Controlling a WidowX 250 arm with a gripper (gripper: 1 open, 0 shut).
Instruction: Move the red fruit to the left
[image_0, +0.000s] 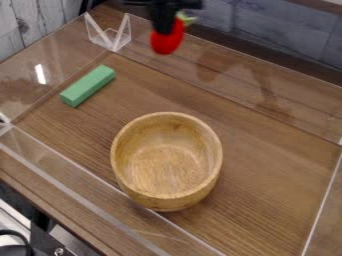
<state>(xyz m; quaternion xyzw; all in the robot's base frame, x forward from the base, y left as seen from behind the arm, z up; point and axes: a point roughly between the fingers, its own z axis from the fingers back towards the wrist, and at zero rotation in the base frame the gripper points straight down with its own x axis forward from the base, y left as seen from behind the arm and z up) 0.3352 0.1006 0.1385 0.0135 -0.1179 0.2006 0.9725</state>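
Note:
The red fruit (166, 41) is small, rounded and bright red. It hangs in the air above the back of the wooden table, near the top of the camera view and left of centre. My gripper (168, 30) comes down from the top edge and is shut on the fruit's upper part. The black fingers cover the fruit's top, but its green stem shows beside them. Fruit and gripper are well clear of the table surface.
A round wooden bowl (164, 160) sits at the front centre. A green rectangular block (87, 86) lies at the left. A clear plastic stand (108, 33) is at the back left. Low clear walls (80, 190) edge the table.

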